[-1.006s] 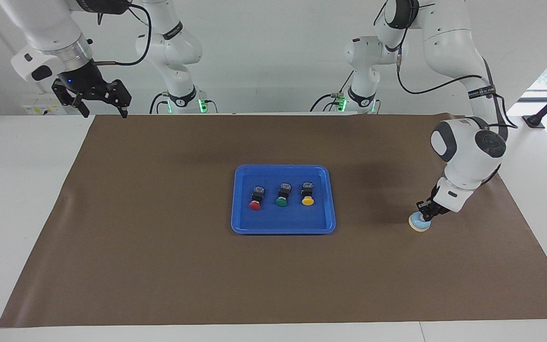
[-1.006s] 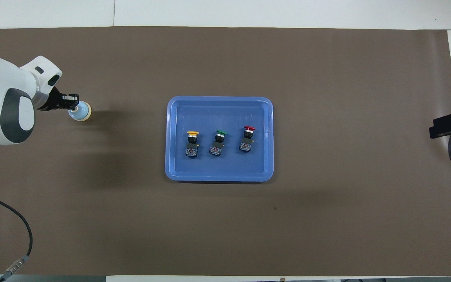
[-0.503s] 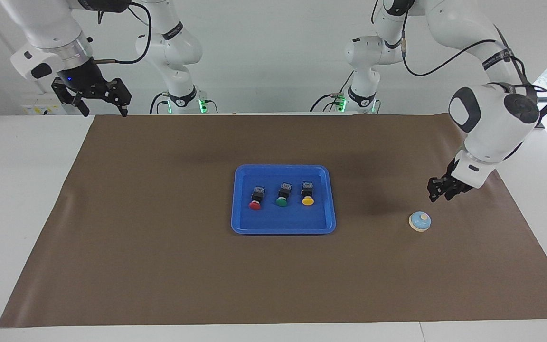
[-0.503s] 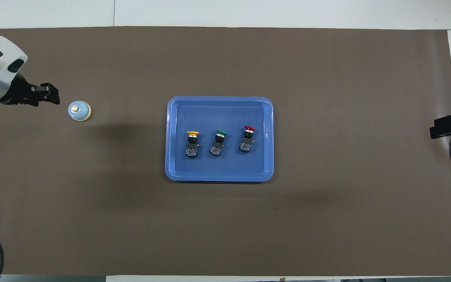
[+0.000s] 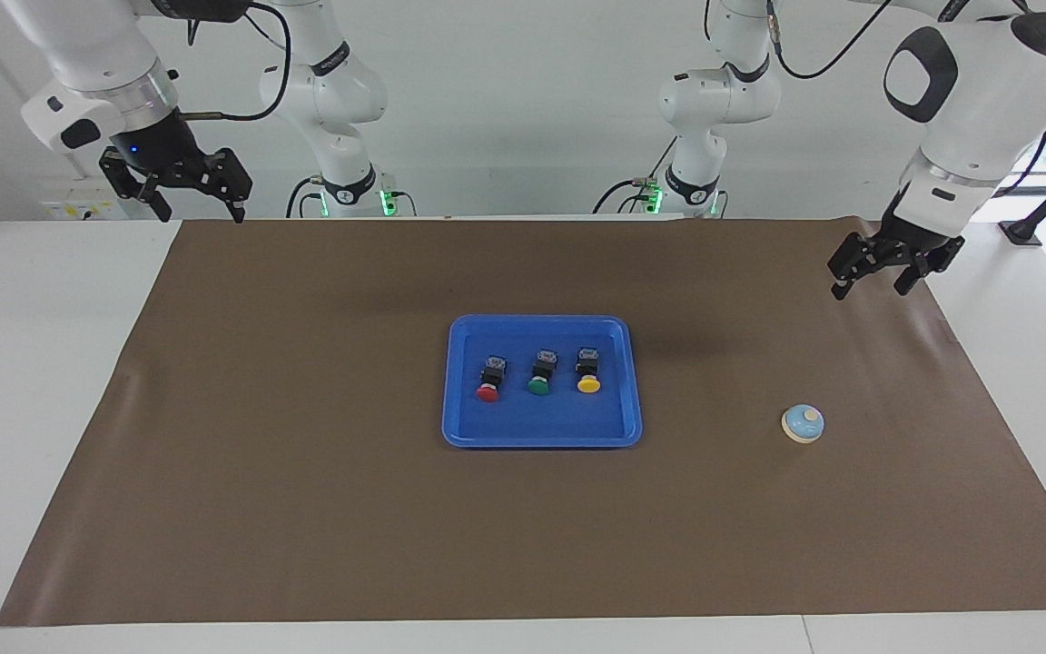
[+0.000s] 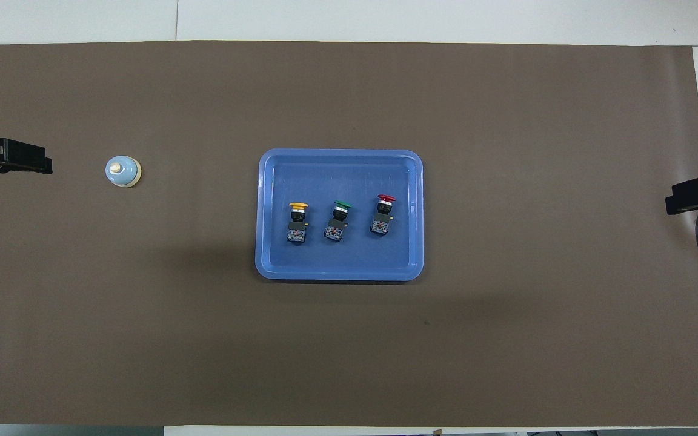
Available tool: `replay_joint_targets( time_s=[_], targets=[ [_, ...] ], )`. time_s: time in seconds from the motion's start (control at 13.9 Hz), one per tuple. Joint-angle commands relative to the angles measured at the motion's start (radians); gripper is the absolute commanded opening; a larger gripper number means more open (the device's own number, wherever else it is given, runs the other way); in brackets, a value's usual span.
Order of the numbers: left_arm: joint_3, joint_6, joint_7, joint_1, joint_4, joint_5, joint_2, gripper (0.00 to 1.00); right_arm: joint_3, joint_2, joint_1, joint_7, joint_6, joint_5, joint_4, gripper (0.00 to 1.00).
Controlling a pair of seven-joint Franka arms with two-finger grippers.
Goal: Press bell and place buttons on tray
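Facing view: the shallow bright-blue plastic tray [image 5: 541, 436] sits mid-worktop on the brown paper mat [image 5: 305, 509], and in it we see three black-bodied push buttons in a row, capped red [image 5: 488, 392], green [image 5: 537, 386] and yellow [image 5: 588, 383]. Well apart from it, toward the left arm's end, the small light-blue domed bell [image 5: 803, 424] stands alone, nothing touching it. Our left end effector [image 5: 877, 282] hangs above the mat's edge with fingers spread wide, empty; our right end effector [image 5: 194, 202] waits raised at its own end, likewise wide and empty. We judge both steps done. The remaining risk is slight: a low sweeping arm could knock the bell or jolt the tray.
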Motion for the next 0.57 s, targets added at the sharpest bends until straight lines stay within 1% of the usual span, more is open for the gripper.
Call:
replay_joint_targets(
  time_s=[0.0, 0.22, 0.36, 0.5],
  targets=[
    [0.003, -0.035, -0.014, -0.019, -0.015, 0.003, -0.031, 1.00, 0.005, -0.025, -0.020, 0.014, 0.013, 0.003, -0.032, 1.00],
    [0.003, -0.078, -0.011, -0.019, -0.003, 0.003, -0.025, 1.00, 0.007, -0.025, -0.014, 0.014, 0.013, 0.003, -0.032, 1.00],
    [0.005, -0.139, -0.011, -0.021, 0.044, -0.006, -0.006, 1.00, 0.007, -0.025, -0.011, 0.014, 0.013, 0.003, -0.032, 1.00],
    [0.005, -0.155, -0.010, -0.021, 0.044, -0.006, 0.000, 1.00, 0.007, -0.025, -0.011, 0.014, 0.013, 0.003, -0.032, 1.00]
  ],
)
